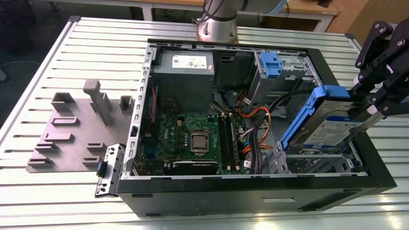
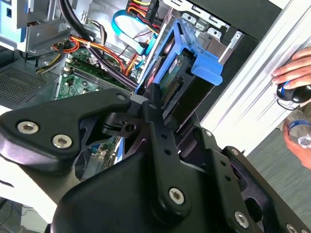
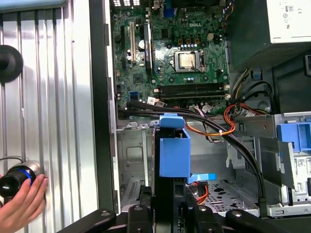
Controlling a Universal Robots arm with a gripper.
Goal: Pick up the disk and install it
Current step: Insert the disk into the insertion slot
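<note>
My black gripper (image 1: 365,106) is closed tight on the flat silver-grey disk (image 1: 326,128) in its blue plastic carrier. I hold it tilted, blue end tab uppermost, over the open black computer case (image 1: 255,196), at the exterior view's right.

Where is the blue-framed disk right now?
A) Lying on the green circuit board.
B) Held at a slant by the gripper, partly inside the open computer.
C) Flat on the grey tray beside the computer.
B: in the exterior view the gripper grips the disk by its blue tab end, tilted, with its lower end down inside the open computer case.
</note>
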